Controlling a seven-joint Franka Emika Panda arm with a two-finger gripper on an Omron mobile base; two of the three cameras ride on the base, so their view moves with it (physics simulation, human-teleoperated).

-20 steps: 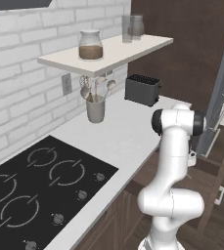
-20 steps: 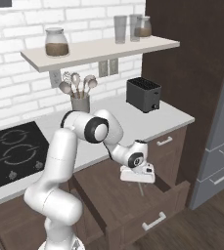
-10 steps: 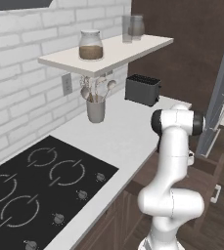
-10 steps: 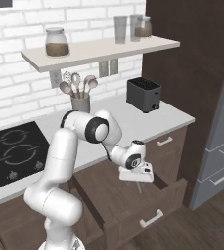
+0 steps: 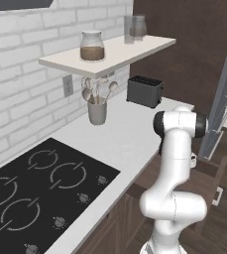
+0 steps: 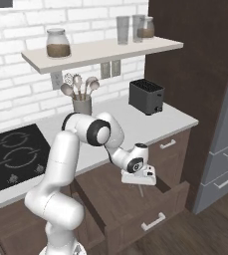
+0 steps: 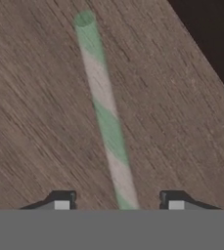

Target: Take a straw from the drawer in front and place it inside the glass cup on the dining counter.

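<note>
A thin straw [image 7: 106, 117] with pale green and whitish bands lies on the wooden floor of the open dark brown drawer [image 6: 150, 219]. In the hand view my gripper [image 7: 118, 200] straddles the straw's near end, one fingertip [image 7: 62, 202] on each side, with a gap between each tip and the straw. The jaws stand open and grip nothing. In the right base view the gripper [image 6: 140, 182] points down into the drawer below the white worktop. In the left base view the drawer [image 5: 218, 178] juts out behind the arm. The glass cup and the dining counter are out of view.
On the worktop stand a black toaster [image 6: 146, 97] and a grey utensil holder [image 6: 82, 104], and a black hob [image 6: 11, 154] lies at its left. A shelf [image 6: 105, 50] with jars and glasses hangs above. A grey fridge [image 6: 225, 149] stands to the right of the drawer.
The fingers have stayed wide open around the straw. The hand has stayed over the same spot in the drawer.
</note>
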